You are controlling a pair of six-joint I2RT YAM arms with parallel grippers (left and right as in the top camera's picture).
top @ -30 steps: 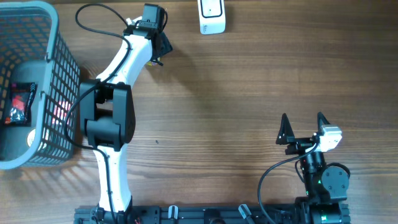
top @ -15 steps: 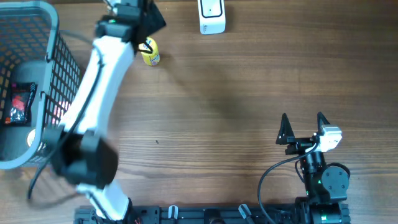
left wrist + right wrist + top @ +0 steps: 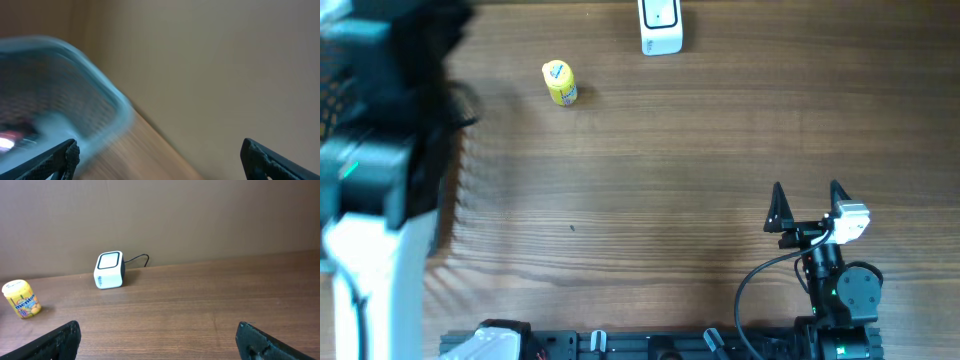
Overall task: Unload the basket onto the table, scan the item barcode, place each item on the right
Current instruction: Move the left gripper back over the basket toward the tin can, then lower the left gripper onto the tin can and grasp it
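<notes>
Left jaws gape toward blurred basket (image 3: 95,70), contents indistinct.

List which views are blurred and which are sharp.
Overhead: left arm smeared along the left edge, yellow bottle and scanner crisp. Left wrist: all but the fingers blurred, blue basket rim streaked. Right wrist: sharp throughout, even light, no glare.

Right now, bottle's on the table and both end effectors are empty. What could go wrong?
1. The bottle stands apart from the scanner, and no barcode shows, so a scan may miss.
2. It is round and upright; a bad grasp could topple it and let it roll.
3. The left arm is blurred high over the basket and might clip its rim if lowered.
</notes>
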